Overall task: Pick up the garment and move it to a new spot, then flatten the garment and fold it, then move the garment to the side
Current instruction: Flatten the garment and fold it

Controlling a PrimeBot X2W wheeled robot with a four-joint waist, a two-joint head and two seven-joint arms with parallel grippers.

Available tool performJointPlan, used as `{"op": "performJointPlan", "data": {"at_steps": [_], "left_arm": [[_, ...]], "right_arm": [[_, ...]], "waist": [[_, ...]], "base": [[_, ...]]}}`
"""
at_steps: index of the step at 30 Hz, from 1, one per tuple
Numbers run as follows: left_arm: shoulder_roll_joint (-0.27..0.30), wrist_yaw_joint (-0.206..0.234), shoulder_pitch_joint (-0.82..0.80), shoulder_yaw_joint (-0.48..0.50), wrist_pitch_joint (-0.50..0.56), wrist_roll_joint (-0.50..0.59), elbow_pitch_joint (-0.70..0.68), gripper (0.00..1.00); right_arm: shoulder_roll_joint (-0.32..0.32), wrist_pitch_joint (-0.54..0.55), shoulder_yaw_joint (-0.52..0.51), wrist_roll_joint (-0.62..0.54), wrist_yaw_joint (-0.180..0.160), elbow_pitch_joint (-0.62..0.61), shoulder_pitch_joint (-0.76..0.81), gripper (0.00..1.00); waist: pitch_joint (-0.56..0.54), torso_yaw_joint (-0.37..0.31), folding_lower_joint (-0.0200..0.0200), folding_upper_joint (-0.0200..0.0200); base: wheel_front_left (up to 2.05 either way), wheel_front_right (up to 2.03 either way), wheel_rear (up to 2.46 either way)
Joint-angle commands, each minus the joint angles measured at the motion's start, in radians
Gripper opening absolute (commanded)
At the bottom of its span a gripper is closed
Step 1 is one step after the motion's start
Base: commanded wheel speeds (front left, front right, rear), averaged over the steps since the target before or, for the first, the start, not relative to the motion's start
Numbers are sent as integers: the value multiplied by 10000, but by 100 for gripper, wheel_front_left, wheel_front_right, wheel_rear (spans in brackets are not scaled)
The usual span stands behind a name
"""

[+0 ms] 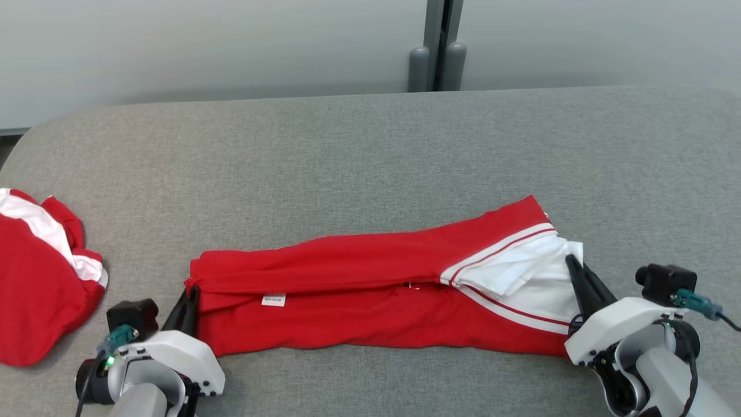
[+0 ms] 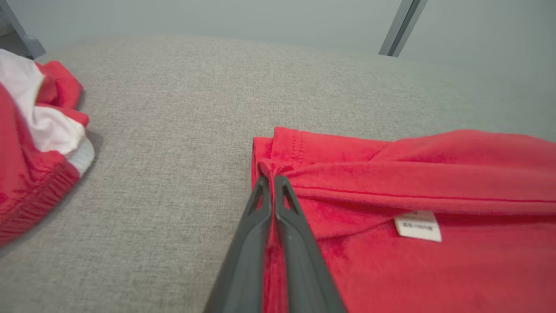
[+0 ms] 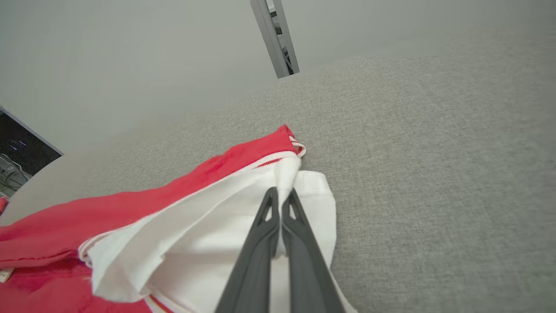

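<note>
The garment (image 1: 370, 289) lay stretched left to right across the near part of the grey padded table (image 1: 370, 150), folded lengthwise into a long band. Most of it was red; its right end was white with thin red stripes. A small white label (image 1: 273, 300) showed on the red cloth toward the left end.

The left gripper (image 2: 271, 179) had its fingers pressed together on the garment's left edge, with a pinch of red fabric caught between the tips. The right gripper (image 3: 281, 193) was clamped the same way on the right end, a fold of white cloth squeezed between its fingers.

A second red-and-white garment (image 1: 35, 289) sat crumpled at the table's left edge, well apart from the first. Beyond the far edge stood a pale wall with a grey post (image 1: 437, 46).
</note>
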Motion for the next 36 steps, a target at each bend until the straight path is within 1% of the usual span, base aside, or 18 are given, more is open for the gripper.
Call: {"op": "performJointPlan", "data": {"at_steps": [1, 2, 3, 4, 5, 6, 10, 12, 14, 17, 23, 25, 28, 29, 30, 31, 33, 36], "left_arm": [[-6, 85, 204, 90, -16, 112, -121, 23], [-37, 84, 338, 127, -14, 152, -173, 44], [-79, 105, 473, 183, -14, 176, -240, 84], [-102, 174, 593, 232, -14, 242, -337, 100], [-143, 211, 708, 298, -14, 308, -495, 100], [-181, 281, 853, 359, -14, 408, -666, 100], [-356, 525, 1526, 696, -14, 726, -1618, 100], [-437, 585, 1834, 865, -14, 861, -2033, 100], [-539, 555, 2075, 990, -14, 962, -2282, 100], [-650, 443, 2247, 1018, -14, 1100, -2409, 100], [-745, 306, 2037, 982, -14, 1327, -2426, 100], [-758, 287, 2006, 977, -14, 1344, -2437, 100], [-781, 242, 1983, 986, -14, 1379, -2437, 100], [-772, 244, 1945, 1004, -14, 1410, -2433, 100], [-772, 244, 1945, 1004, -14, 1410, -2433, 100], [-778, 232, 1929, 1003, -14, 1420, -2434, 100], [-785, 197, 1915, 1007, -14, 1428, -2452, 100], [-790, 186, 1930, 968, -14, 1355, -2456, 100]], "right_arm": [[48, -48, -109, -48, -3, 37, 159, 0], [108, -48, -181, -63, -2, 39, 229, 0], [106, -48, -203, -205, -3, 65, 283, 0], [130, -48, -265, -270, -3, 98, 329, 32], [186, -48, -354, -288, -3, 110, 361, 81], [238, -47, -397, -336, -2, 106, 381, 100], [248, -47, -1004, -614, -2, -237, 349, 100], [326, -47, -1370, -855, -2, -419, 349, 100], [434, -47, -1467, -1115, -2, -299, 406, 100], [496, 142, -1309, -1445, -2, 386, 247, 100], [703, 616, -1123, -1921, -2, 1878, -210, 100], [766, 611, -1135, -1936, -2, 2063, -289, 100], [1027, 940, -980, -1853, 2, 2562, -333, 100], [1184, 1298, -733, -1743, 12, 2769, -315, 31], [1184, 1298, -733, -1743, 12, 2769, -315, 31], [1251, 1372, -656, -1616, 26, 2796, -263, 0], [1271, 1429, -497, -1298, 15, 2829, -208, 0], [1114, 1147, -495, -1034, 6, 2820, -276, 0]], "waist": [[-69, -80, 0, -1], [-79, -97, 0, -1], [-86, -106, 0, -1], [-96, -114, 0, -1], [-106, -116, 0, -1], [-118, -111, 0, -1], [-140, -47, 0, -1], [-115, 22, 0, -1], [-76, 122, 0, -1], [-3, 281, 0, -1], [156, 603, 0, -1], [170, 642, 0, -1], [198, 743, 0, -1], [197, 805, 0, -1], [197, 805, 0, -1], [196, 830, 0, -1], [176, 887, 0, -1], [156, 897, 0, -1]], "base": [[0, 0, 0], [0, 0, 0], [0, 0, 0], [0, 0, 0], [0, 0, 0], [0, 0, 0], [0, 0, 0], [0, 0, 0], [0, 0, 0], [0, 0, 0], [0, 0, 0], [0, 0, 0], [0, 0, 0], [0, 0, 0], [0, 0, 0], [0, 0, 0], [0, 0, 0], [0, 0, 0]]}}
